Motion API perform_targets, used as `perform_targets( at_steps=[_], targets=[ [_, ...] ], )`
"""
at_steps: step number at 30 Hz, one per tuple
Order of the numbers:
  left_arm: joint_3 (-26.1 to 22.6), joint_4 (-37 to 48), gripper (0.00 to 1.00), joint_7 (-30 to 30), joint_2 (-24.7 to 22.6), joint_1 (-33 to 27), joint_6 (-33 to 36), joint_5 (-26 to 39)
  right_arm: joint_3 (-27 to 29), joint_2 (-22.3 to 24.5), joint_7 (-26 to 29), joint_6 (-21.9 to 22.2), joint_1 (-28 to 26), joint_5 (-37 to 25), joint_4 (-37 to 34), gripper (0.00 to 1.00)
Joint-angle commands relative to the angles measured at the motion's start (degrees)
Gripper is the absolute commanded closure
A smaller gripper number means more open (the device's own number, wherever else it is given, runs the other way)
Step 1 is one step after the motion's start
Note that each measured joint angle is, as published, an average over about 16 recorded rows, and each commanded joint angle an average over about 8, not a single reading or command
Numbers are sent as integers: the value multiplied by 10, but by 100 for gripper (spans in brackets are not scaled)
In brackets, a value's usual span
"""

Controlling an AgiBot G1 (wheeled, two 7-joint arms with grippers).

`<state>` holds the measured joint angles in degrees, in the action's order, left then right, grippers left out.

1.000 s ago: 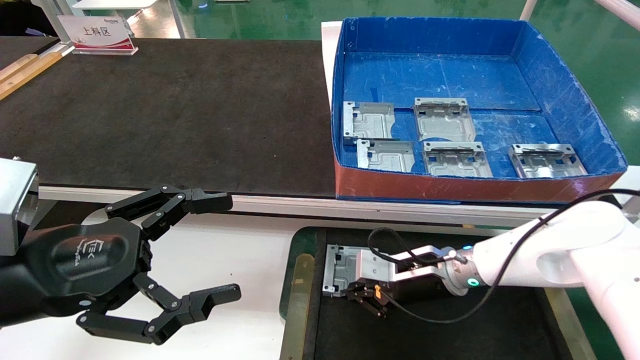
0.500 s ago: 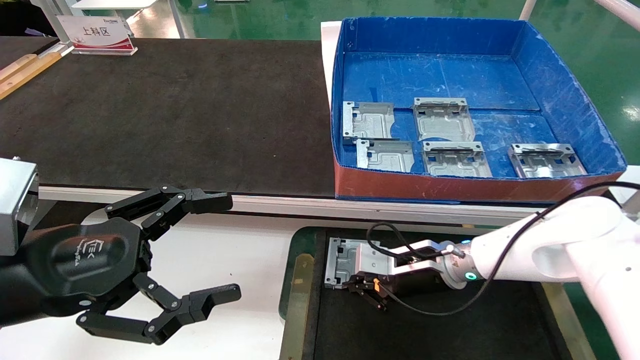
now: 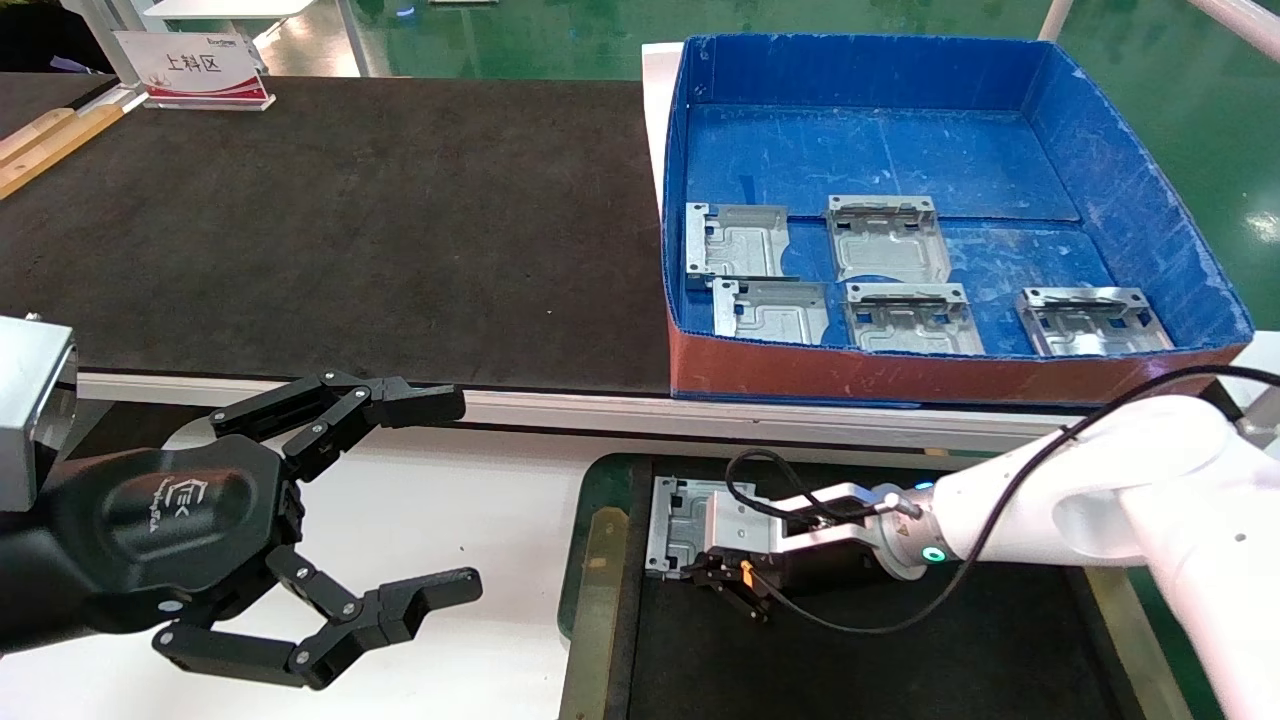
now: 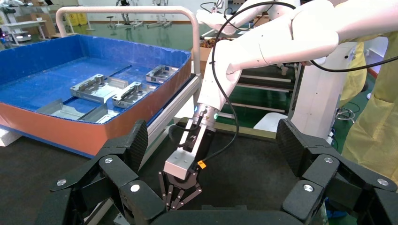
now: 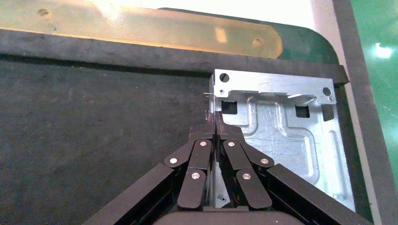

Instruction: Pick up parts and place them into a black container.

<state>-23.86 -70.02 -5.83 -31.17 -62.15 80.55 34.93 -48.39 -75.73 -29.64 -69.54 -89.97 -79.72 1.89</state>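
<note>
My right gripper is shut on the folded edge of a silver stamped part. It holds the part low in the far left corner of the black container. In the right wrist view the jaws pinch the part by its side, close to the container's brass strip. I cannot tell whether the part touches the floor. Several more parts lie in the blue box. My left gripper is open and empty, parked at the near left.
The blue box with a red front stands behind the container, on the right of the large black mat. A white table strip lies between the left gripper and the container. A sign stand is at the far left.
My right gripper, with the part in it, has shifted slightly toward the far left corner of the container. The left arm has not moved.
</note>
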Motion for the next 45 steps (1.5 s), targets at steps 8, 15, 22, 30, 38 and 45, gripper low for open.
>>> perform_targets(
  at_steps=[8, 15, 22, 30, 38, 45],
  targets=[
    [0, 0, 0, 0, 0, 0, 0, 0, 4, 0, 2, 3, -4, 6, -2, 0],
    [0, 0, 0, 0, 0, 0, 0, 0, 9, 10, -4, -16, -13, 14, -1, 0],
    [0, 0, 0, 0, 0, 0, 0, 0, 20, 38, -22, -105, -31, 30, 10, 0],
    [0, 0, 0, 0, 0, 0, 0, 0, 35, 68, -42, -200, -49, 57, 32, 0],
    [0, 0, 0, 0, 0, 0, 0, 0, 55, 124, 14, -228, -53, 174, 179, 0],
    [0, 0, 0, 0, 0, 0, 0, 0, 36, 206, 132, -223, -52, 310, 351, 0]
  ],
)
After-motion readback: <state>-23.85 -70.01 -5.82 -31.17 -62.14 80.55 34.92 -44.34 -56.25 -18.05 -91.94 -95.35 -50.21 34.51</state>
